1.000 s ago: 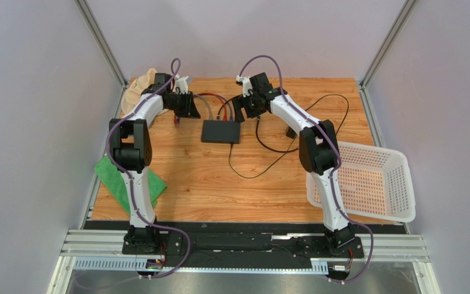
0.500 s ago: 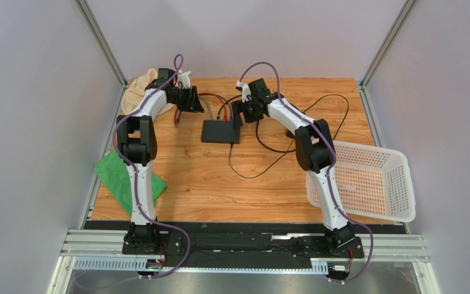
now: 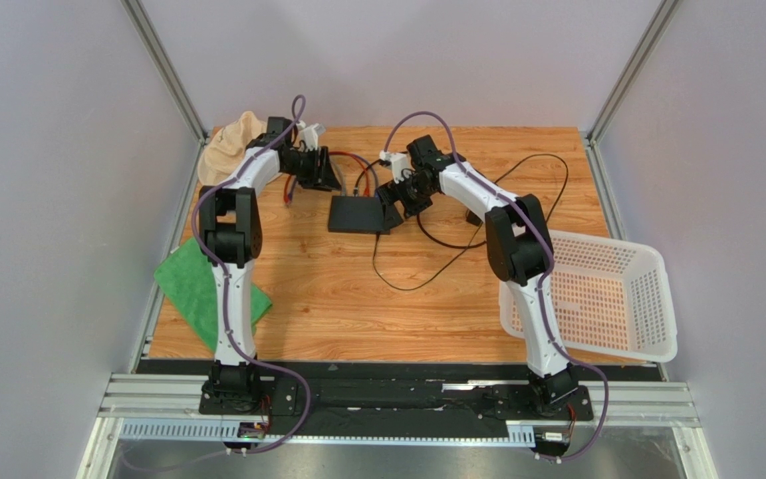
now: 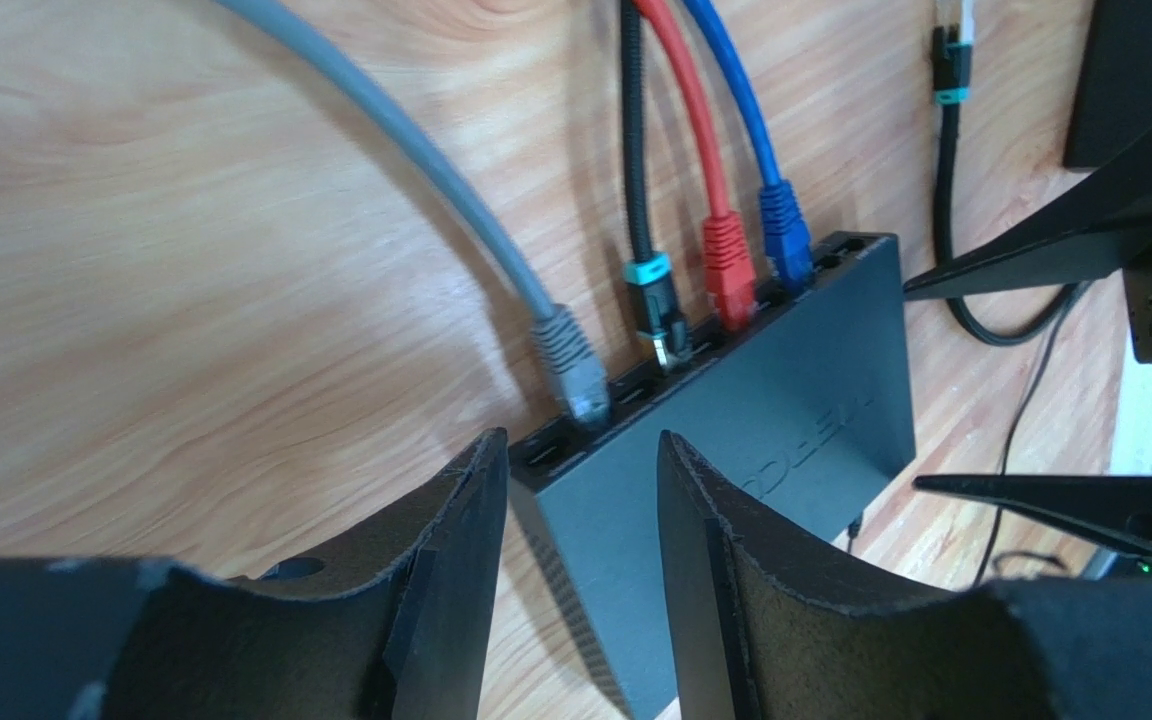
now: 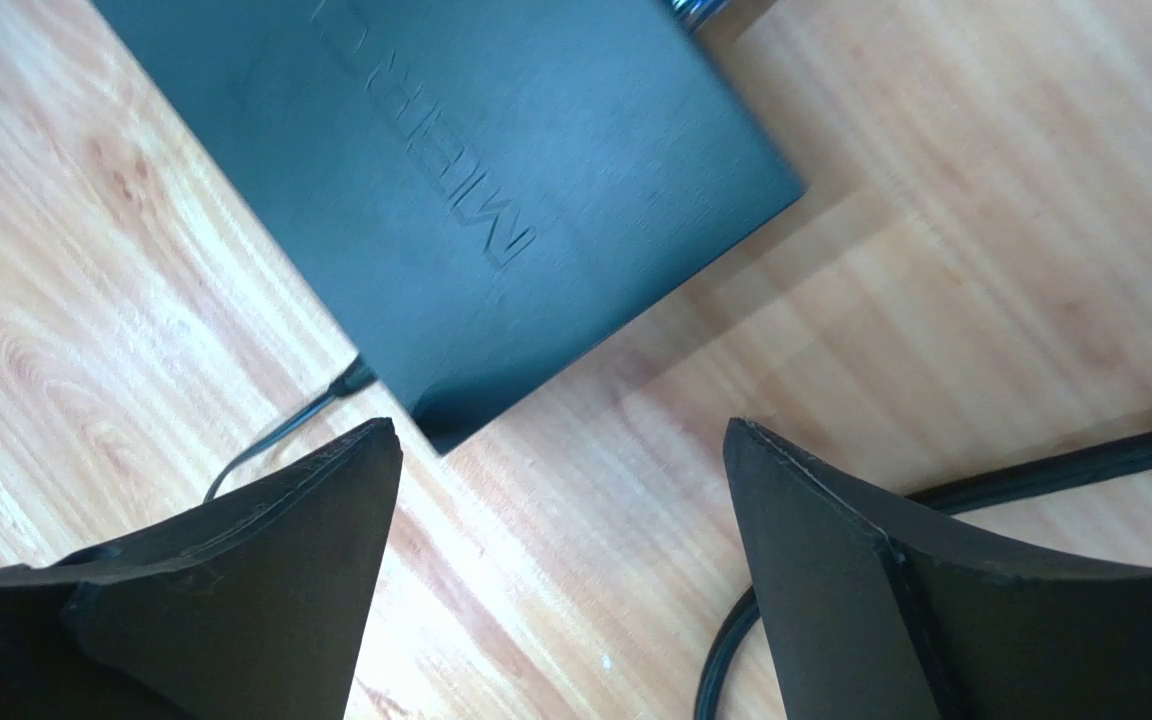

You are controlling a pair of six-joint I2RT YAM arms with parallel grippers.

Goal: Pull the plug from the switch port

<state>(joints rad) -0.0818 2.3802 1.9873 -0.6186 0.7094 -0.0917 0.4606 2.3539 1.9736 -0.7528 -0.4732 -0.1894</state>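
Left gripper (image 4: 581, 458) spread, nothing between the fingers, hanging just above the switch (image 4: 755, 435) at the end by the grey plug (image 4: 573, 368). Right gripper (image 5: 560, 443) spread wide, empty, over another corner of the switch. I see the switch flat on the table (image 3: 357, 299) toward the back, between both arms. Grey plug, black plug (image 4: 660, 312), red plug (image 4: 728, 270) and blue plug (image 4: 784, 233) sit in its sockets

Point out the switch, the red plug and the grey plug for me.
switch (image 4: 772, 408), left wrist view, on its flat top.
red plug (image 4: 726, 270), left wrist view, middle of its boot.
grey plug (image 4: 573, 365), left wrist view, middle of its boot.
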